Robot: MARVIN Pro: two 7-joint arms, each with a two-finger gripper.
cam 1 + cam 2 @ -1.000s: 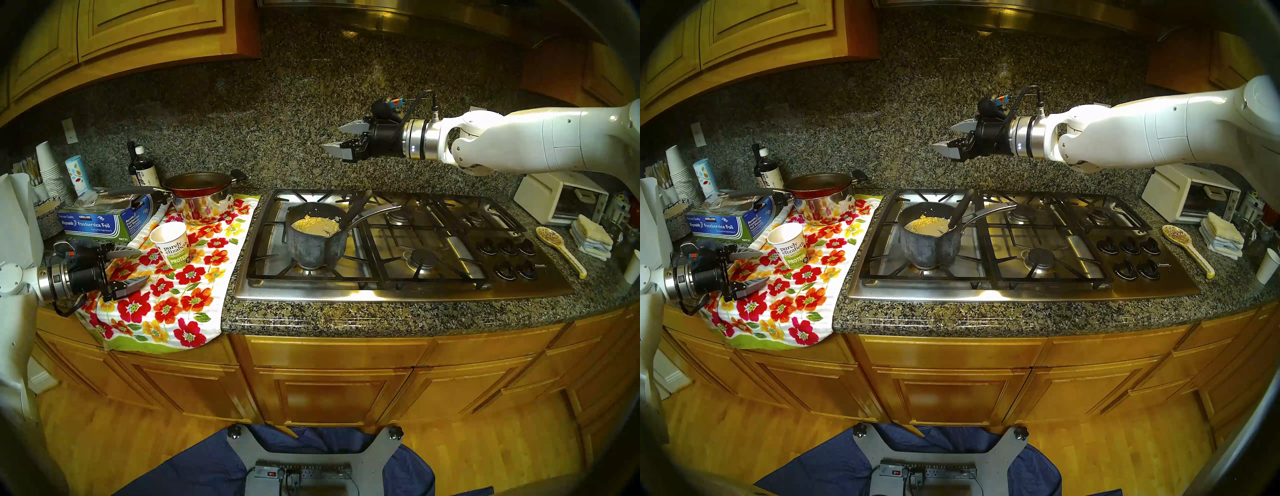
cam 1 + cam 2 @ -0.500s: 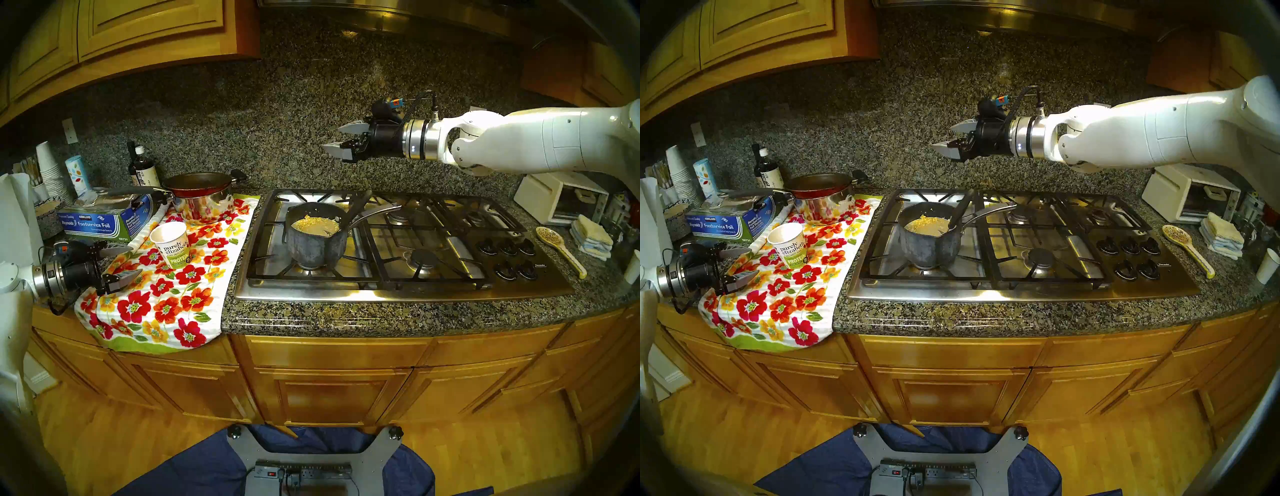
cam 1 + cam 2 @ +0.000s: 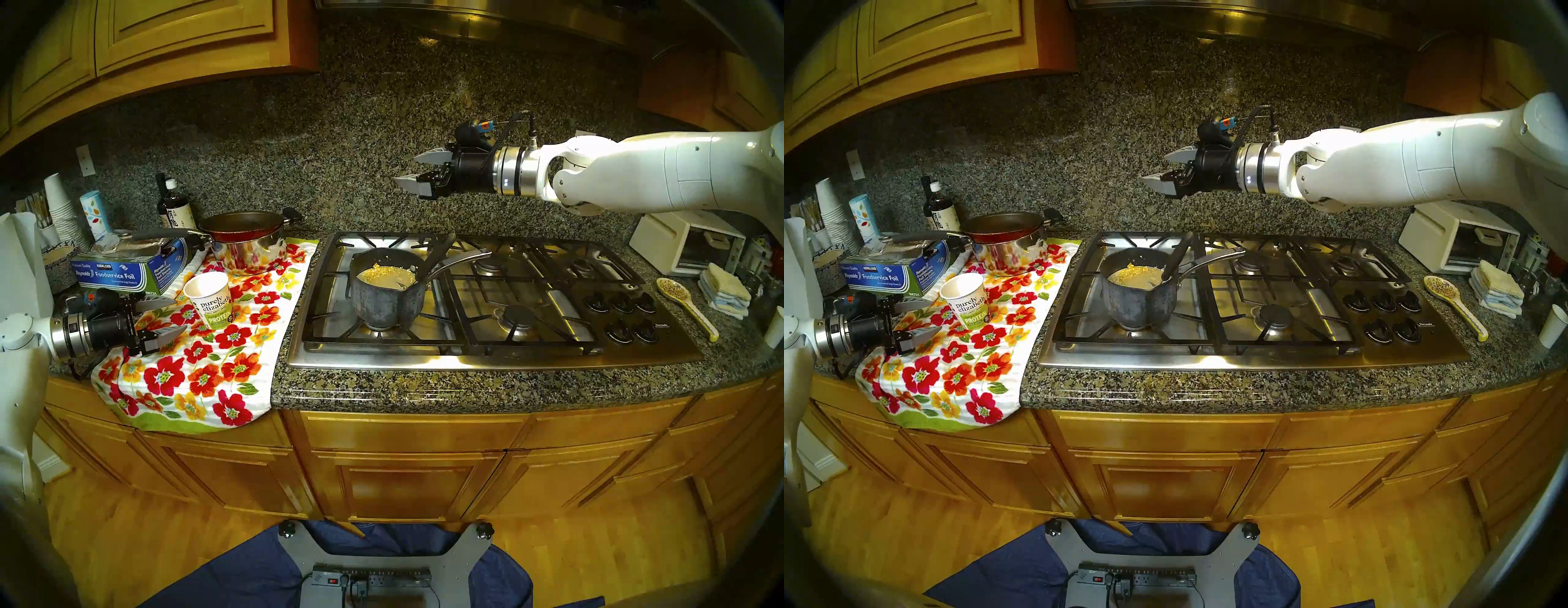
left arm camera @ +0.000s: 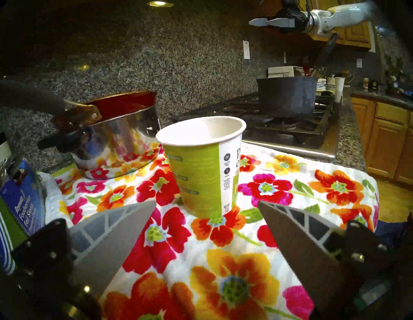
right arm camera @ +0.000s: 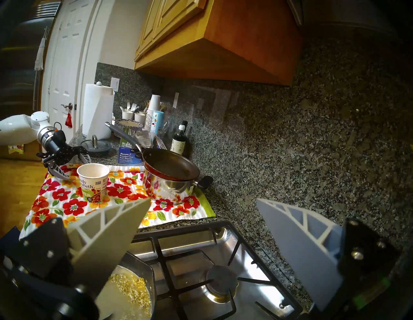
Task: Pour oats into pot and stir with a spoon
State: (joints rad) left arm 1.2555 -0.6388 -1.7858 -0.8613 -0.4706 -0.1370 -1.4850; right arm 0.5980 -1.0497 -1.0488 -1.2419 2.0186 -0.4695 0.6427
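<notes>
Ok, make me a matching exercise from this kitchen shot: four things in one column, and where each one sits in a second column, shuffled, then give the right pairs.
Things:
1. paper cup
2. dark spoon
3. red frying pan
4. cream speckled spoon

Places:
A. resting on top of the shiny steel pot
B. lying on the counter right of the stove knobs
C. standing upright on the flowered towel
D. leaning in the dark grey saucepan with the oats

Pairs: 1-C, 2-D, 3-A, 4-B
</notes>
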